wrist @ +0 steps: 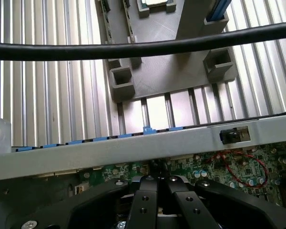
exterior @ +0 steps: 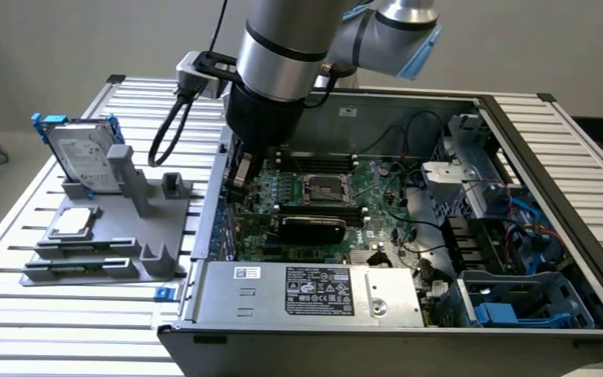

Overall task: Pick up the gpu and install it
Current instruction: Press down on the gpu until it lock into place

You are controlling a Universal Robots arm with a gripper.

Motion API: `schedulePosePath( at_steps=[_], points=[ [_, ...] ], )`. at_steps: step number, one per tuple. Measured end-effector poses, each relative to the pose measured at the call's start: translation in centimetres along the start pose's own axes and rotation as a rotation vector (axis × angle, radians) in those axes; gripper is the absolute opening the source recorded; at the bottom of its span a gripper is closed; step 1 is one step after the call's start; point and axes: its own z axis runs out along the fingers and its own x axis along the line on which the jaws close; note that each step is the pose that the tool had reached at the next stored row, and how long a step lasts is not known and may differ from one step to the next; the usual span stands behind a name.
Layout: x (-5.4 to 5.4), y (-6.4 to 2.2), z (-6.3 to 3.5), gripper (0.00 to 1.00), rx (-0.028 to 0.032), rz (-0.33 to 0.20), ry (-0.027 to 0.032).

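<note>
A slatted aluminium table (exterior: 29,314) carries the whole arrangement, with a plain pale wall behind it. An open computer case (exterior: 553,157) fills the centre and right of the exterior view, its motherboard (exterior: 333,188) exposed. A large grey labelled power-supply box (exterior: 312,290) sits along the case's lower edge. At the left of the frame stands a grey holding fixture (exterior: 123,236). A silver hard drive in a blue frame (exterior: 79,153) is propped upright in the fixture's upper part.

The robot arm (exterior: 286,39) descends from the top centre of the frame. Its gripper (exterior: 242,177) is inside the case, just beside the left wall and over the upper-left part of the motherboard.

The gpu (exterior: 312,228) lies at the centre of the case, below the processor socket (exterior: 323,186) in the frame. It is recognisable by its black rounded shroud. It is apart from the gripper, lower and to the right of it; whether it is fully seated in a slot cannot be told.

In the wrist view the gripper (wrist: 158,179) appears at the lower centre. Its two black fingers (wrist: 144,202) are drawn together at the tips, with nothing visible between them. Beyond them run the motherboard (wrist: 238,164), the case's grey wall (wrist: 133,150) and the slatted table (wrist: 47,95). The fixture (wrist: 167,71) lies at the upper centre. A black cable (wrist: 143,46) crosses the upper part of the frame.
</note>
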Motion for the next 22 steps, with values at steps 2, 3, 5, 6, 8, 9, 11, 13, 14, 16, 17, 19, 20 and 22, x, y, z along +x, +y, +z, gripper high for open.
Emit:
schedulePosePath(
  at_steps=[2, 3, 5, 6, 8, 9, 11, 13, 14, 16, 17, 19, 20, 22],
  points=[
    [-0.03, 0.02, -0.12, 0.11, -0.0009, 0.002, 0.0061],
    [-0.06, 0.03, -0.18, 0.11, -0.0008, 0.003, 0.0086],
    [-0.16, 0.05, -0.34, 0.11, -0.0002, 0.004, 0.0128],
    [-0.19, 0.04, -0.39, 0.11, -0.0001, 0.004, 0.014],
    [-0.2, -0.03, -0.42, 0.11, 0.0, 0.004, 0.0146],
    [-0.21, -0.07, -0.43, 0.11, 0.0, 0.005, 0.0148],
    [-0.23, -0.16, -0.46, 0.11, 0.0001, 0.005, 0.0152],
    [-0.24, -0.23, -0.47, 0.11, 0.0002, 0.005, 0.0155],
    [-0.24, -0.23, -0.45, 0.11, 0.0001, 0.005, 0.0156],
    [-0.24, -0.29, -0.3, 0.11, 0.0001, 0.005, 0.0158],
    [-0.23, -0.32, -0.19, 0.11, 0.0002, 0.005, 0.0158],
    [-0.22, -0.38, 0.01, 0.11, 0.0002, 0.005, 0.0158],
    [-0.22, -0.4, 0.06, 0.11, 0.0001, 0.005, 0.0161],
    [-0.22, -0.4, 0.08, 0.11, 0.0, 0.005, 0.0164]
  ],
)
